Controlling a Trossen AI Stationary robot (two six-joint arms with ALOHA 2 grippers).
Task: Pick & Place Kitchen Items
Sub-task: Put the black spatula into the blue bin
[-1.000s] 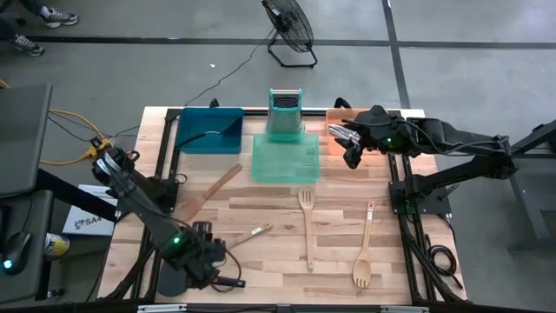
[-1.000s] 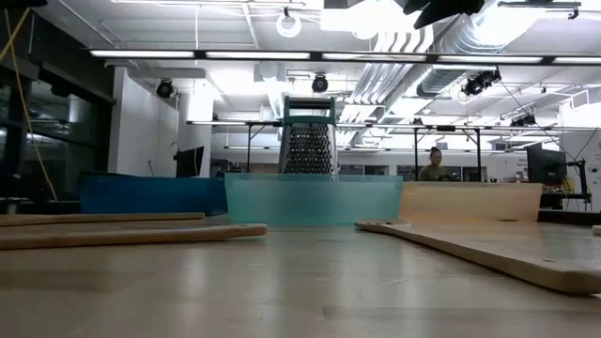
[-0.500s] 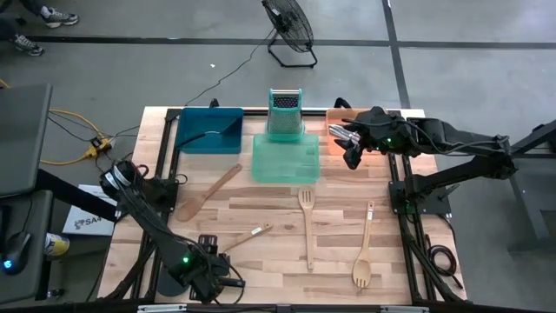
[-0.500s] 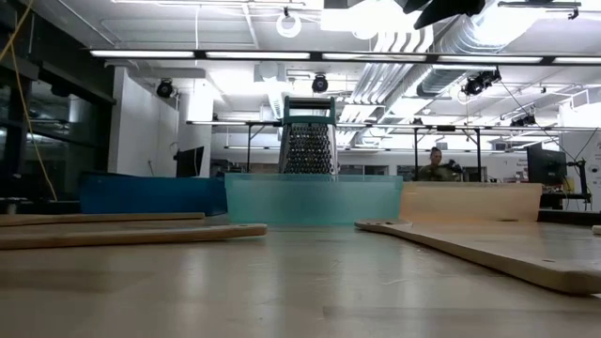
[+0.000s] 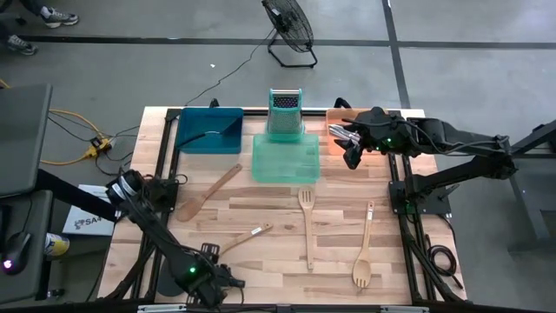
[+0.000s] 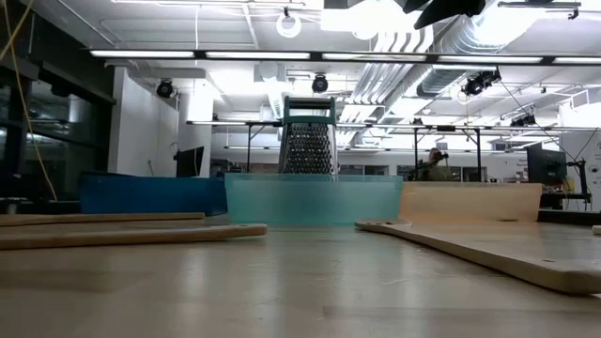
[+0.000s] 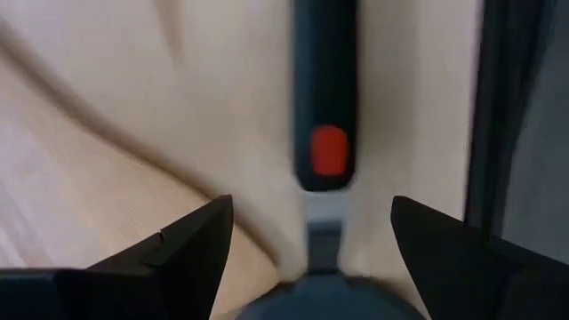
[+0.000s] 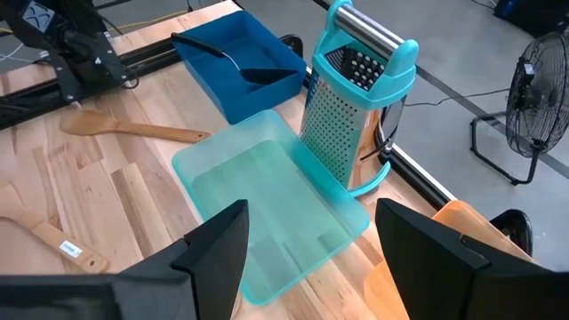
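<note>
- Black spatula [image 7: 324,80] with the red-tipped handle lies flat on the wooden table [image 5: 269,269] at its near left corner. It shows clearly only in my left wrist view, and it is not yet picked.
- Around that handle sits the left gripper [image 7: 311,233], fingers spread wide on either side and touching nothing as far as I can see. I judge this the approach to a grasp.
- Four pale wooden pieces are loose on the table:
  - a wooden spoon [image 5: 207,193] on the left
  - a short labelled wooden utensil [image 5: 246,236] just beside the left arm
  - a slotted wooden spatula [image 5: 306,222] in the middle
  - a second wooden spoon [image 5: 365,252] on the right
- One dark utensil [image 8: 222,58] already lies inside the blue tray [image 5: 187,139], so I count that item as placed.
- I see nothing in the green tray [image 5: 261,169], which lies in front of the upright box grater [image 5: 284,111].
- The orange tray [image 5: 332,117] is mostly hidden under the right arm, so I cannot tell what it holds.
- The right gripper [image 8: 311,258] hangs over the far right of the table near the orange tray, fingers apart and empty.
- My judgement: the task is early, with one piece stowed and five left out.
</note>
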